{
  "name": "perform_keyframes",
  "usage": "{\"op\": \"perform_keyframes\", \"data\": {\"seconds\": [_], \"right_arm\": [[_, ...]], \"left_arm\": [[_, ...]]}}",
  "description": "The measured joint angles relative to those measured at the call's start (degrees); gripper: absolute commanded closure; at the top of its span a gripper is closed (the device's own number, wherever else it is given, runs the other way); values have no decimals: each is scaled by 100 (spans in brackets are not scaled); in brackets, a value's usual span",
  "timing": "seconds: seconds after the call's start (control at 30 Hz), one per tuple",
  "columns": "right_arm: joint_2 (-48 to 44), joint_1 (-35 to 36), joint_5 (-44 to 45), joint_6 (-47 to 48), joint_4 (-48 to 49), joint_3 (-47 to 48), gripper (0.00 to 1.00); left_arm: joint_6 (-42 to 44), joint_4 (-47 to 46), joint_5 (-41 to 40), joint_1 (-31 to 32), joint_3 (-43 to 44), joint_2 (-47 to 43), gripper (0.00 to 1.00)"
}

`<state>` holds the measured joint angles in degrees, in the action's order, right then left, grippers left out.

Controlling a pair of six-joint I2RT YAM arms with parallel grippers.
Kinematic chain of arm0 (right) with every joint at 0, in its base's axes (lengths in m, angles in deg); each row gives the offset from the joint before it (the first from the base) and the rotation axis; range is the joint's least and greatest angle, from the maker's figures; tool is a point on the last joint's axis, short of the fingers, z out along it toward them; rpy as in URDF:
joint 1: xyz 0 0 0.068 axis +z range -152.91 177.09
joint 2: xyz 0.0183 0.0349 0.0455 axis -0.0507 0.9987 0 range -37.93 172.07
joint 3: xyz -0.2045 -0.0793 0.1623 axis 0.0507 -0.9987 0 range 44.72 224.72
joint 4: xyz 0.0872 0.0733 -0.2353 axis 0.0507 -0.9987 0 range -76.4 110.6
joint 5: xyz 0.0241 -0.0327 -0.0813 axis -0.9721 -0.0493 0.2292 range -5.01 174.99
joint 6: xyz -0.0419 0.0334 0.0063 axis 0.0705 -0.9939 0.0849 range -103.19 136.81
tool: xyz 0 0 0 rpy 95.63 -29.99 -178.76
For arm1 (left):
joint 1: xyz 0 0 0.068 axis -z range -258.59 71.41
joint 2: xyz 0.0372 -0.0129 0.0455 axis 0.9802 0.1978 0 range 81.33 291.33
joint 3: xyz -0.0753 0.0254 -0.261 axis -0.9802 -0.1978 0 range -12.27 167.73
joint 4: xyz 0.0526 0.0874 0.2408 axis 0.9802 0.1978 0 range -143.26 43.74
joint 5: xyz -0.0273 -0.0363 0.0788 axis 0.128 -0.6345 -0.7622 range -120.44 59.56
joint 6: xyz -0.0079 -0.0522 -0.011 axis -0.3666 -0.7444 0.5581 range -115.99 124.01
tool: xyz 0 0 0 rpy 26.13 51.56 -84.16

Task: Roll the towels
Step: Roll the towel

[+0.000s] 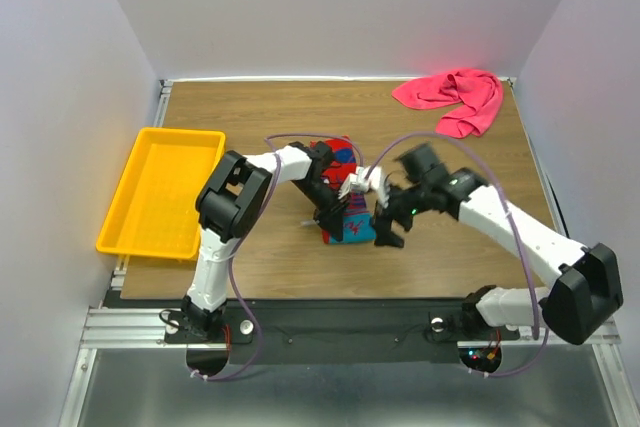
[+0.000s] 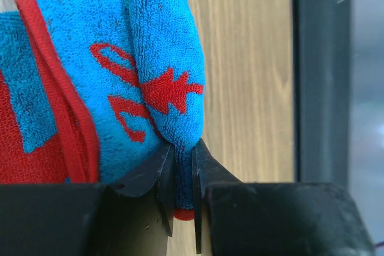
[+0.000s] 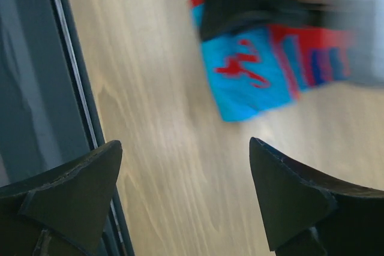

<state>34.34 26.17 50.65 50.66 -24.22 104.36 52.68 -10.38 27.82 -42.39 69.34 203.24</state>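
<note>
The patterned red and blue towel [image 1: 345,197] lies at the table's middle, its near end folded over into a thick roll [image 2: 168,58]. My left gripper [image 1: 333,219] is shut on that rolled edge; the cloth is pinched between its fingers [image 2: 165,172]. My right gripper [image 1: 388,227] is open and empty just right of the towel, above bare wood; the towel's teal corner [image 3: 252,82] lies ahead of its fingertips [image 3: 102,166]. The plain pink-red towel [image 1: 455,97] lies crumpled at the far right corner.
A yellow plastic tray [image 1: 160,192] stands at the left edge of the table. The table's dark front rail [image 1: 330,312] runs close to the towel [image 2: 321,76]. Purple cables loop over both arms.
</note>
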Motion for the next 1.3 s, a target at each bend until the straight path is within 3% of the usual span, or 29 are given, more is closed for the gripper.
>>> {"op": "perform_keyframes", "data": {"seconds": [0.13,0.33,0.9,1.1,1.23,1.27,1.3], "right_arm": [[208,1121,916,-42,828,-822,11],[660,1255,1716,125,1976,-1115,11],[1202,1718,1244,601,2752,-1182,25],[1716,1858,1178,697,2949,-1182,44],[2024,1864,1165,732,3254,-1154,68],[2068,1864,1169,723,3338,-1139,82],[2090,1864,1176,699,3377,-1123,89]], "left_arm": [[79,435,358,-90,197,289,85],[170,754,466,-131,214,391,83],[505,1445,826,-363,400,776,82],[647,1596,776,-520,400,780,79],[778,1696,741,-612,398,780,69],[802,1729,723,-638,398,780,67],[828,1744,721,-662,396,780,64]]}}
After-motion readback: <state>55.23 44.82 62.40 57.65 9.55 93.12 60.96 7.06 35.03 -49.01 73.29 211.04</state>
